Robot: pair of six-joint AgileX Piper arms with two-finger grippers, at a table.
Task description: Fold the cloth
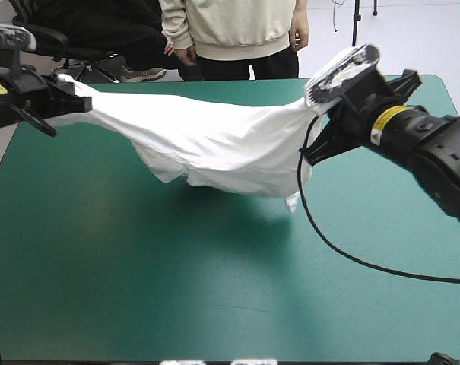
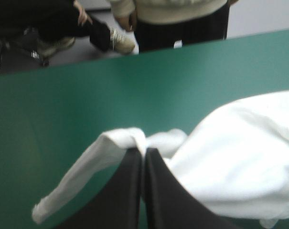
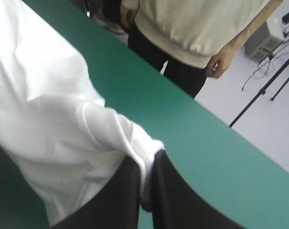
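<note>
Over the table's teal-green cover (image 1: 138,289), the left gripper (image 2: 143,151) has its black fingers all but closed, with a bunched fold of the white T-shirt (image 1: 207,141) pinched at their tips. The right gripper (image 3: 146,164) is likewise nearly closed on another part of the cloth. The T-shirt hangs stretched between them above the table's far half, sagging in the middle. A yellow band (image 1: 389,118) rings the right wrist; the mark beside it is too small to read.

Left pincer (image 2: 143,152) raised, clamped, right pincer (image 3: 146,161) raised, apparently clamped too
</note>
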